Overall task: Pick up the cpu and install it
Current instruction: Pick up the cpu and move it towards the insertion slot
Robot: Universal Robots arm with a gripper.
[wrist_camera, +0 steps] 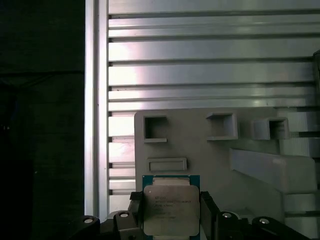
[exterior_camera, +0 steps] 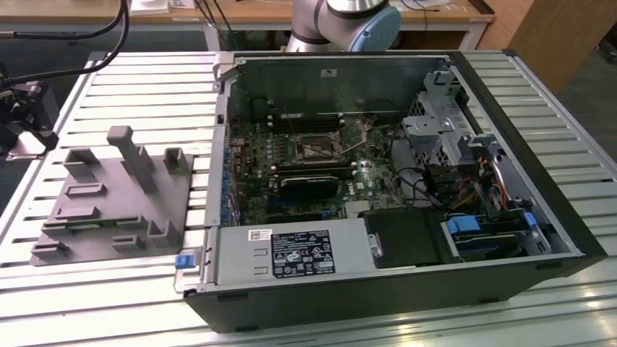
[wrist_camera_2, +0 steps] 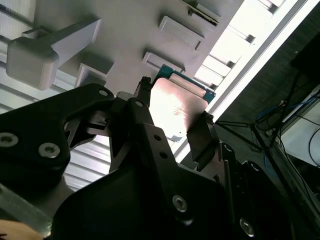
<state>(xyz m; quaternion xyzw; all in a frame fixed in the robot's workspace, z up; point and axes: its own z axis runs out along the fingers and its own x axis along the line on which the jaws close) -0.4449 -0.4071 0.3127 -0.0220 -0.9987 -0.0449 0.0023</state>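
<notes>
Surface: a slatted metal table (exterior_camera: 126, 79) carries 1 open computer case (exterior_camera: 386, 289) across the centre and the exterior view's right. 1 grey plastic tray (exterior_camera: 97, 199) lies at the exterior view's lower left. The black socket frame (exterior_camera: 316, 150) sits on the board inside the case, well apart from the tray.

In both wrist views the gripper (wrist_camera_2: 175, 107) is clamped on the cpu (wrist_camera: 170, 210), with 2 black fingers (wrist_camera: 136, 212) pressing opposite edges. The silver top and the green border are visible. The cpu sits over the tray's edge. It hangs clear of the tray.
</notes>
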